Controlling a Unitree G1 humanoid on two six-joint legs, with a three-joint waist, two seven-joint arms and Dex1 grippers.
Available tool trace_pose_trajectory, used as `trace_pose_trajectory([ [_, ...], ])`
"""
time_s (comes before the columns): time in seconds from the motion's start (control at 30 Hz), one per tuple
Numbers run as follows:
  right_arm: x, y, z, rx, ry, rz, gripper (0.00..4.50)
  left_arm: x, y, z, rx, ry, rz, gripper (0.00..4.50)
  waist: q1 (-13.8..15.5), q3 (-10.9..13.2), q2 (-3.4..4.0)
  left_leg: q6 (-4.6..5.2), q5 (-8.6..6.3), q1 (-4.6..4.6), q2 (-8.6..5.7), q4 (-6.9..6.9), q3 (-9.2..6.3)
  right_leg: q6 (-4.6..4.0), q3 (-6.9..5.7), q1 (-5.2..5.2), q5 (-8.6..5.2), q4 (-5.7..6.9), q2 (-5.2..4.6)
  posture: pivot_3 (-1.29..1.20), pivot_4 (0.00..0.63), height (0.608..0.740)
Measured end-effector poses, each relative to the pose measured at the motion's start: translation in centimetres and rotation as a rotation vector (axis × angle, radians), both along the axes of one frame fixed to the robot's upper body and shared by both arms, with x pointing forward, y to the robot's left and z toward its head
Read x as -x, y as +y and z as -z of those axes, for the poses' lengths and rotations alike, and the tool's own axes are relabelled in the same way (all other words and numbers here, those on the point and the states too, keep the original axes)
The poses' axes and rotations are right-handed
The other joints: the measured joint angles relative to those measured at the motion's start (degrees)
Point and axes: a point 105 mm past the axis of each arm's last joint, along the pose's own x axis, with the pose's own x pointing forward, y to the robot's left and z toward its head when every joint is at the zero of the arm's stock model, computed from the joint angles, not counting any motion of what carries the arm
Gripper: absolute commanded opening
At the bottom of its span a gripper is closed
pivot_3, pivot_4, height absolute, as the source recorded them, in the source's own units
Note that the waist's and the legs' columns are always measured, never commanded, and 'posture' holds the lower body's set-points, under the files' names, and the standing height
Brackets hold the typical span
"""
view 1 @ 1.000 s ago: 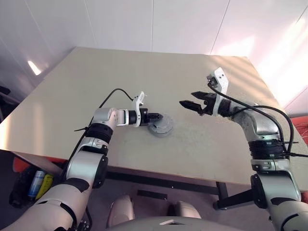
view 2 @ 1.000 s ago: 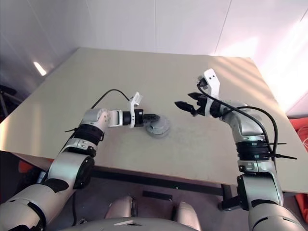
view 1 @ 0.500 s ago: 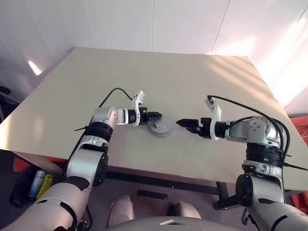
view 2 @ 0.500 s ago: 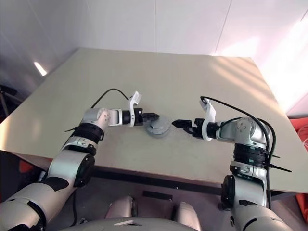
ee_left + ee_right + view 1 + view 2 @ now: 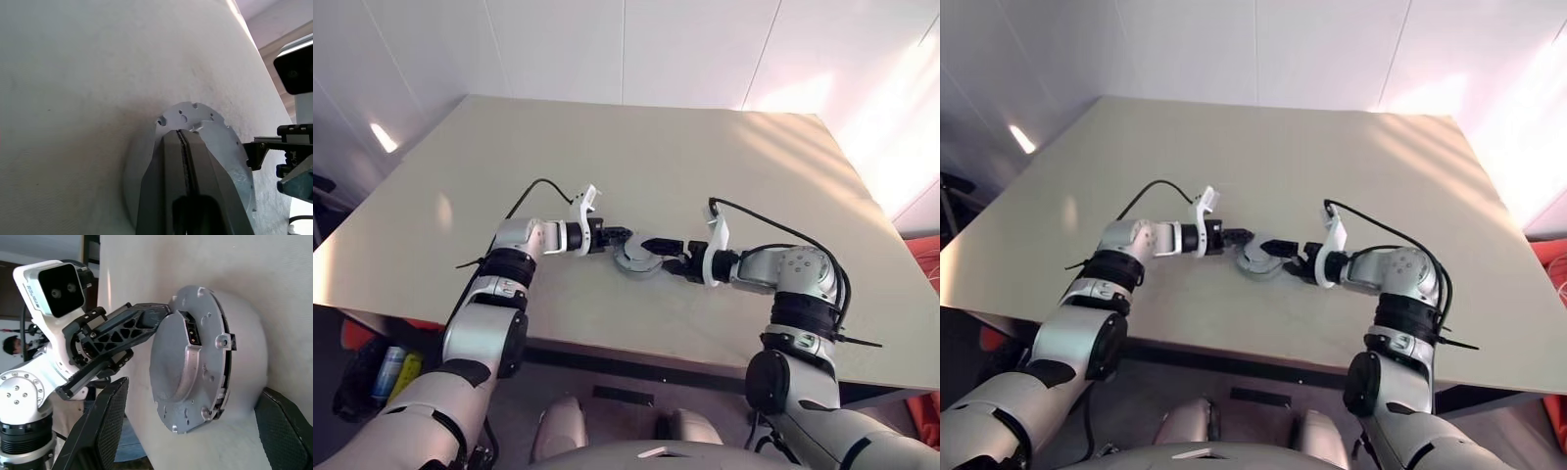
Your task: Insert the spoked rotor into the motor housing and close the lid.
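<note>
The lid (image 5: pixel 186 357) already sits on the motor housing (image 5: pixel 640 262) near the desk's (image 5: pixel 656 157) front edge, left pincer (image 5: pixel 619 235) closed against it, right pincer (image 5: pixel 656 245) wide around it.

— Where are we looking, do we think? A home, a workshop?

— We'd say a lab or test room. We see one plain beige table (image 5: pixel 636 147) with a bare top, set against white panelled walls (image 5: pixel 558 49) with nothing hung on them.

— Anything beyond the table?

— Under its left edge we can make out what looks like a couple of spray cans (image 5: pixel 393 372) on the floor, and a red object (image 5: pixel 925 255) at the far right edge. In the right wrist view we catch a person (image 5: pixel 12 345) in a dim background, too small for us to tell more.
</note>
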Motion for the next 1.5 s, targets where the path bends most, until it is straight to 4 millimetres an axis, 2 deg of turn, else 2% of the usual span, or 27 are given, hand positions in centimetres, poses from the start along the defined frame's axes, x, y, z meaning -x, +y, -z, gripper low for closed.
trace_pose_trajectory([
  [0.17,-0.3,1.2,-0.8,-0.048,0.001,-0.02,4.49,-0.2,0.5,0.0,-0.001,-0.002,-0.021,0.0,0.2,0.0,0.0,-0.07,0.06,-0.78,-0.05,0.03,-0.03,0.02,-0.02,-0.76,0.04,0.13,0.0,0.0,0.0,0.74],
  [0.33,-0.5,1.9,-0.9,-0.053,0.007,-0.015,4.49,-0.4,0.7,0.0,0.007,-0.002,-0.038,0.0,0.2,0.0,0.0,-0.07,0.05,-0.85,-0.04,0.03,-0.04,0.2,-0.06,-0.82,0.15,0.15,0.0,0.0,0.0,0.74],
  [0.43,-0.6,1.8,-0.5,-0.02,0.017,-0.007,3.88,-0.5,0.8,0.1,0.002,-0.002,-0.043,0.0,0.2,0.0,0.0,-0.08,0.06,-0.86,-0.05,0.03,-0.04,0.19,-0.06,-0.82,0.15,0.15,0.0,0.0,0.0,0.74],
  [0.53,-0.7,1.5,0.3,0.031,0.029,0.018,2.9,-0.5,0.9,0.3,-0.005,0.002,-0.048,0.0,0.3,0.0,0.0,-0.09,0.07,-0.85,-0.05,0.03,-0.04,0.21,-0.06,-0.82,0.15,0.15,0.0,0.0,0.0,0.74],
  [0.63,-1.0,1.4,0.1,0.022,0.012,0.028,2.08,-0.7,1.4,0.1,-0.01,-0.007,-0.063,0.0,0.4,0.0,0.02,-0.1,0.07,-0.78,-0.06,0.03,-0.05,0.22,-0.06,-0.75,0.16,0.16,0.0,0.0,0.0,0.74],
  [0.97,-1.4,1.4,0.1,0.029,-0.007,0.038,2.05,-0.9,1.7,0.3,0.002,0.0,-0.086,0.0,0.5,0.0,0.02,-0.2,0.13,-0.77,-0.06,0.15,-0.07,0.07,-0.06,-0.71,0.09,0.26,-0.01,0.0,0.0,0.74],
  [1.13,-2.8,1.0,-0.3,-0.027,0.011,0.112,2.05,-1.3,2.4,-0.7,0.103,-0.011,-0.13,0.0,0.4,0.0,0.02,-0.26,0.17,-0.81,-0.05,0.18,-0.08,0.01,-0.06,-0.76,0.12,0.31,-0.01,0.0,0.0,0.74],
  [1.3,-4.7,0.4,-1.9,-0.096,-0.03,0.219,2.05,-1.9,5.4,-2.2,0.258,-0.057,-0.261,0.0,0.2,0.0,0.02,-0.23,0.17,-1.23,-0.04,0.19,-0.08,0.2,-0.12,-1.19,0.26,0.38,0.0,0.0,0.0,0.74],
  [1.5,-5.3,2.3,-3.0,-0.168,-0.047,0.207,2.05,-2.1,8.9,-3.5,0.417,-0.071,-0.435,0.0,0.3,0.0,0.02,-0.09,0.09,-1.63,-0.01,0.27,-0.16,0.19,-0.35,-1.61,0.26,0.64,0.0,0.0,0.0,0.74],
])
